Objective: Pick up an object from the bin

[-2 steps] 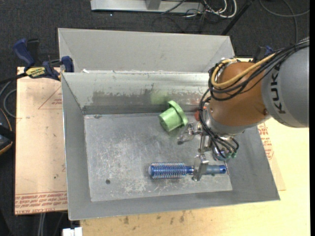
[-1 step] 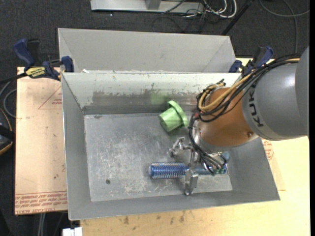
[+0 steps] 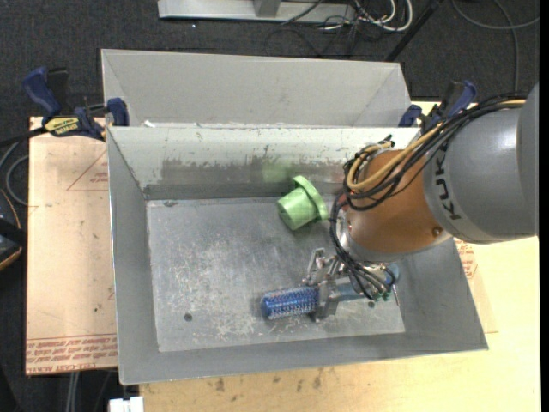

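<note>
- The arm (image 3: 485, 174) is being cut off by the right edge.
- Its orange cover (image 3: 395, 217) is hiding the right floor of the bin (image 3: 214, 256) from you.
- The right end of the blue bristly roller (image 3: 288, 303) is lying hidden under the gripper (image 3: 323, 293); you are not seeing whether they touch.
- A small bluish thing (image 3: 388, 281) is peeking from under that cover, too hidden to name.

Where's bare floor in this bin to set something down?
The left half of the floor is bare, bordered by the left wall, green cup and blue brush. A narrower strip lies between cup and brush. The right side is crowded: the gripper sits at the brush's right end.
</note>
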`<state>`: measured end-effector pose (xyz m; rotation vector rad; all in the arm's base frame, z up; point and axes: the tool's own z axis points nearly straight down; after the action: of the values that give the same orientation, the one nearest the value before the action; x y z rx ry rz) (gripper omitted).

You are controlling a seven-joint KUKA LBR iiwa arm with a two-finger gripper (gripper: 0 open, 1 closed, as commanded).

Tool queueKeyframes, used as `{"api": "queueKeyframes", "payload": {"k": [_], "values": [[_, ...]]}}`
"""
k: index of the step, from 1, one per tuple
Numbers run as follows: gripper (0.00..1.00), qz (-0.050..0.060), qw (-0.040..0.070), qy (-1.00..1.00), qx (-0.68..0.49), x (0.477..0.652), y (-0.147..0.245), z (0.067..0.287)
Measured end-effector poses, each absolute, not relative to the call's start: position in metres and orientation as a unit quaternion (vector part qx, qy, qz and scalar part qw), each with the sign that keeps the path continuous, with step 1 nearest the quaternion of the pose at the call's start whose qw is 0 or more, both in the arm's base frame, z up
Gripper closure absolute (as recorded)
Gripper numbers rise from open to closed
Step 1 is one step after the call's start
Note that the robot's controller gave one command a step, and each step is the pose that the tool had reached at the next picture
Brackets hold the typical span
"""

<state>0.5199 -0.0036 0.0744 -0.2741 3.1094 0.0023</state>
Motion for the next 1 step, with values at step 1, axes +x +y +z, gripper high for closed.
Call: {"api": "queueKeyframes", "payload": {"k": [1], "values": [[1.00,0.001,-0.001,1.000,0.004,0.5485,0.0012,0.0717]]}}
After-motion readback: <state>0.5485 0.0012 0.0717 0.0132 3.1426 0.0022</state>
